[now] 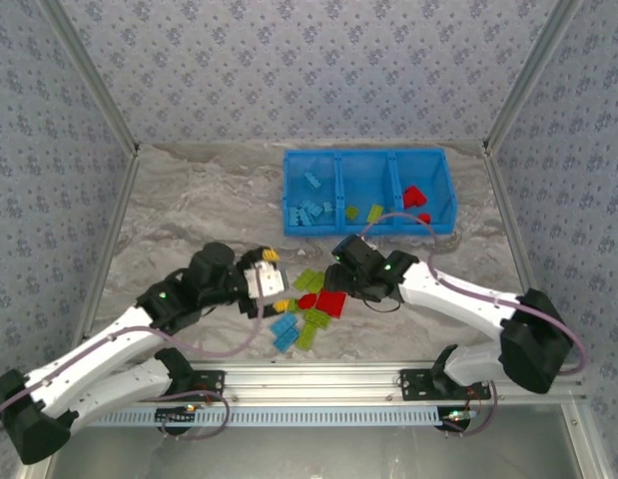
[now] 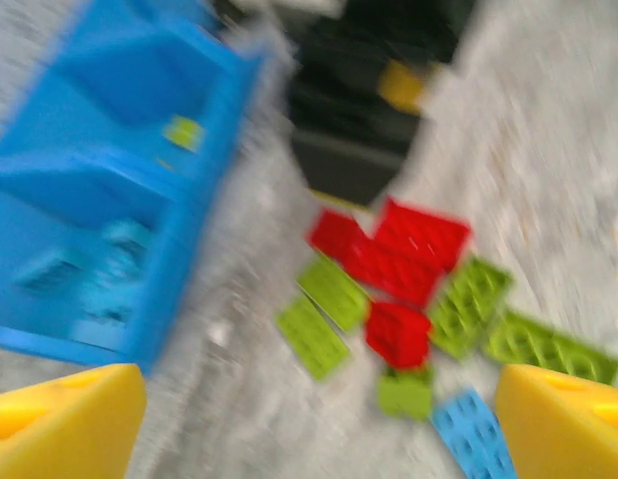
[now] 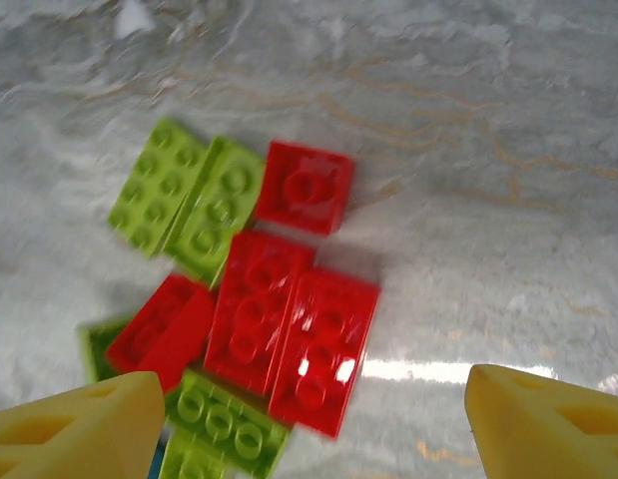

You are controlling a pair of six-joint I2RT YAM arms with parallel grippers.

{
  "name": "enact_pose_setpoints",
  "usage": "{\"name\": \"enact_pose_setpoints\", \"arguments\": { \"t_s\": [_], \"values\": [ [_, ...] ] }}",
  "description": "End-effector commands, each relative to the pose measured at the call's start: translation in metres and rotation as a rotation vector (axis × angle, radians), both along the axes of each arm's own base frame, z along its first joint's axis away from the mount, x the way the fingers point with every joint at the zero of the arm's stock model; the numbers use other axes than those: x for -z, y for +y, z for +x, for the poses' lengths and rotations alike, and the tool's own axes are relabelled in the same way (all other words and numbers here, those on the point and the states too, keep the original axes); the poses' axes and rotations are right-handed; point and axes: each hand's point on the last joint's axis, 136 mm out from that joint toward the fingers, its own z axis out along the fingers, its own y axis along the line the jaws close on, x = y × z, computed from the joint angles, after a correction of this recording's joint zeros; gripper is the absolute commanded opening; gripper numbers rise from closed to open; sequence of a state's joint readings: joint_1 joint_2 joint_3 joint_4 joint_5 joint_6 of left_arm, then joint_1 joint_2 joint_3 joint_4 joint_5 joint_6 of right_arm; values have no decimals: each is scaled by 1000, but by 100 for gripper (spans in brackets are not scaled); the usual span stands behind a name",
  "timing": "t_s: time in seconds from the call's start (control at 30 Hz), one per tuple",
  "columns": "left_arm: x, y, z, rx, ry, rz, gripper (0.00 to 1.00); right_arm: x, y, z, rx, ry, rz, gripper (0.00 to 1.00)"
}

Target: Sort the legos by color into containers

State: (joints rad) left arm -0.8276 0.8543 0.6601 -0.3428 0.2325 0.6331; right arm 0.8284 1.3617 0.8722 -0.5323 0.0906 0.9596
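Over the loose pile, right end effector (image 3: 309,431): open, its two yellow fingertips (image 3: 74,429) stand wide apart with nothing clamped between them.
Under the right end effector: two long red bricks (image 3: 294,339) lie side by side and touching. A square red brick (image 3: 307,188) sits just beyond them and another red brick (image 3: 161,334) is at their left. Two lime green bricks (image 3: 189,205) touch along their long edges, and more green shows at the near end.
Left end effector (image 2: 313,429): also open and empty, with yellow fingertips (image 2: 64,419) spread toward either edge of its wrist view. From above, it sits at the left edge of the pile, facing the right one across it.
Ahead of the left end effector: red and lime green pieces and one light blue brick (image 2: 473,434) lie flat on the surface. The picture is smeared, so the dark shape beyond them is probably the other arm, though I cannot be sure.
Loose legos (image 1: 310,302): a mixed cluster of all three colours on the grey marbled surface (image 1: 189,200), between the two end effectors and well apart from the tray.
Tray (image 1: 368,152): bright blue, toward the back right, with three compartments in a row.
Left compartment: light blue pieces (image 1: 310,207).
Middle compartment: two lime green pieces (image 1: 353,213).
Right compartment: red pieces (image 1: 415,196).
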Motion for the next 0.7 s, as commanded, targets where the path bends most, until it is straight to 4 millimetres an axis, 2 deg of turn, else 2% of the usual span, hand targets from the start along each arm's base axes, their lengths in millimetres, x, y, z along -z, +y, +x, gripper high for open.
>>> {"name": "enact_pose_setpoints", "arguments": {
  "t_s": [0.0,0.07,0.2,0.33,0.4,0.5,0.67],
  "values": [
    [-6,-12,-8,163,-117,25,94,4,10,28,82,-26,97,80],
    [-1,-12,-11,181,-110,55,97,8,20,37,67,-15,153,80],
    [6,-8,-12,188,-145,104,99,25,18,46,71,0,94,78],
    [3,-8,-14,194,-209,79,99,45,13,53,96,41,30,67],
    [1,-8,-13,186,-230,67,99,52,10,56,122,34,24,59],
    [1,-6,-9,169,-259,72,99,61,13,53,120,51,18,49],
    [6,-7,-9,174,-279,88,99,69,-3,43,170,43,-9,38]
  ]
}}
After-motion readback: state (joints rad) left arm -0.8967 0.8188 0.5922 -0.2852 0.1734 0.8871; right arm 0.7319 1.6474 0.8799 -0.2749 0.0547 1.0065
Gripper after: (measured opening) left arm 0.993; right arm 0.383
